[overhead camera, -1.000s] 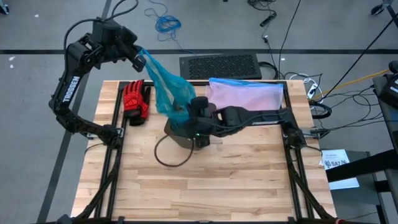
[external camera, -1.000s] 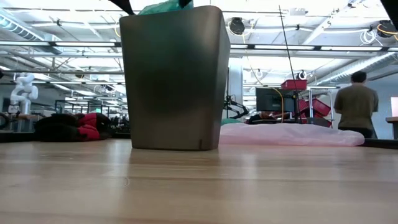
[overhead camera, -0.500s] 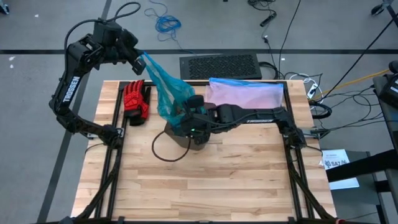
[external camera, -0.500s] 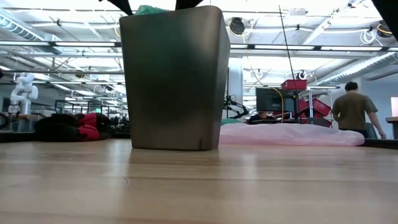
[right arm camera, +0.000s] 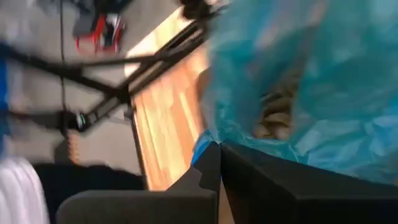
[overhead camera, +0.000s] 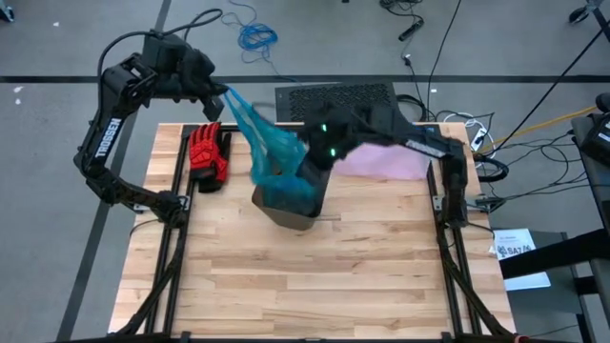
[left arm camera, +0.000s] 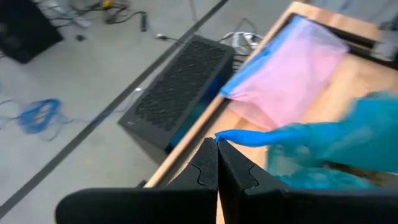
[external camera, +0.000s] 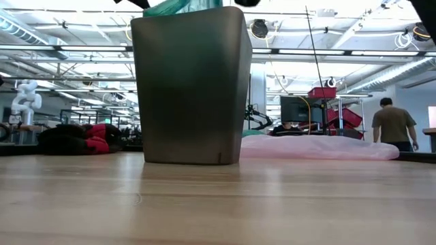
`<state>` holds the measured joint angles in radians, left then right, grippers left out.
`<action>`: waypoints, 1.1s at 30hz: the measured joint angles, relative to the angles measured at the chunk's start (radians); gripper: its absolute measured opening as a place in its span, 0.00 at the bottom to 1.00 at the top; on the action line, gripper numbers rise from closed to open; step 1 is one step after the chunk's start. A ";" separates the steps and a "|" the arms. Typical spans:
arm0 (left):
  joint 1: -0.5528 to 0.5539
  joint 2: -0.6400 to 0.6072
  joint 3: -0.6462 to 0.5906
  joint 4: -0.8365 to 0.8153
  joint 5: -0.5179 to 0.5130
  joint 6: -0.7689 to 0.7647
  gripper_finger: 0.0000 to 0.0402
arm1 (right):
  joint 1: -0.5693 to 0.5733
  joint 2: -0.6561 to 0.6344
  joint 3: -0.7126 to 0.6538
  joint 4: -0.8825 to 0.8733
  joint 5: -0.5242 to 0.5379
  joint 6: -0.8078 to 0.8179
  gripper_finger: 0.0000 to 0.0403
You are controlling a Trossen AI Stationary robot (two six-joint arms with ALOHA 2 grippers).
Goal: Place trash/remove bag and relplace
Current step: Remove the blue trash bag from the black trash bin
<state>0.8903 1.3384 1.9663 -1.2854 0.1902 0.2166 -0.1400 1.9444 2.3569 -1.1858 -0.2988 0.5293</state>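
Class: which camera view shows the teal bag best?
The high view: the bag stretches from the left gripper to the bin. Low shows only its top; the wrist views show only parts of it, close up.

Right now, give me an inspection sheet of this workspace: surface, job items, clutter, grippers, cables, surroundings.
Surface: wooden table, front half bare.
Job's things: teal bag stretched up out of the grey bin; something brownish shows inside the bag.
Clutter: red glove at the back left; pink bag at the back right.
Grippers: left gripper shut on the bag's corner, raised past the table's back edge; right gripper shut on the bag's edge above the bin.
Cables: blue coil and dark leads on the floor.
Surroundings: black perforated case behind the table; a person far off.
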 joint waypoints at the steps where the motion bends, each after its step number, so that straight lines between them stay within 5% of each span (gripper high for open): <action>1: -0.011 -0.002 0.000 -0.004 0.013 -0.001 0.00 | -0.024 0.004 0.000 0.000 -0.021 0.042 0.00; 5: -0.064 -0.003 0.000 -0.019 0.047 -0.025 0.00 | -0.111 0.017 -0.002 -0.004 -0.050 0.076 0.00; 10: -0.117 -0.006 0.000 -0.026 0.049 -0.053 0.00 | -0.164 0.004 -0.002 0.062 -0.116 -0.073 0.02; 19: -0.128 -0.006 0.000 -0.035 0.045 -0.054 0.00 | -0.126 -0.093 -0.001 0.115 0.000 -0.269 0.28; 25: -0.128 -0.006 0.000 -0.036 0.036 -0.055 0.00 | 0.024 -0.132 0.001 -0.037 0.068 -0.467 0.44; 33: -0.128 -0.006 0.000 -0.041 0.031 -0.054 0.00 | 0.241 -0.062 -0.001 -0.141 0.300 -0.530 0.45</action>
<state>0.7624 1.3327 1.9663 -1.3266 0.2214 0.1625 0.1014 1.8828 2.3558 -1.3269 0.0016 -0.0004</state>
